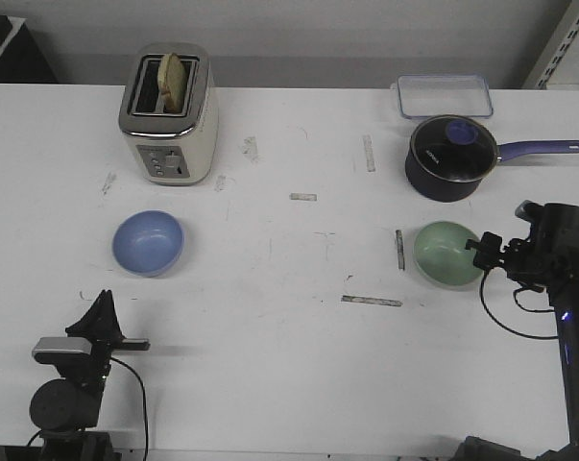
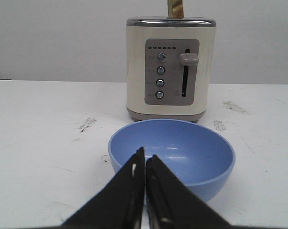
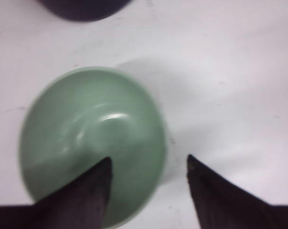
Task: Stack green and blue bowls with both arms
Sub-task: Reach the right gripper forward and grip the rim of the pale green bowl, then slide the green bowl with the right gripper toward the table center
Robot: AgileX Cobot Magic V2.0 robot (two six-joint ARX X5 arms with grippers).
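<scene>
The blue bowl [image 1: 148,242] sits upright on the white table, left of centre, in front of the toaster. My left gripper [image 1: 104,300] is low near the front edge, a short way in front of this bowl and not touching it. In the left wrist view its fingers are shut together [image 2: 144,156] with nothing between them, pointing at the blue bowl [image 2: 191,150]. The green bowl [image 1: 447,252] rests at the right. My right gripper [image 1: 484,254] hovers at its right rim, open [image 3: 148,161]. One finger is over the green bowl's [image 3: 86,138] inside and the other is outside, with the rim between them.
A cream toaster [image 1: 169,113] holding a slice of bread stands behind the blue bowl. A dark navy saucepan [image 1: 449,156] with a glass lid is just behind the green bowl, its handle pointing right. A clear container [image 1: 444,95] lies at the back right.
</scene>
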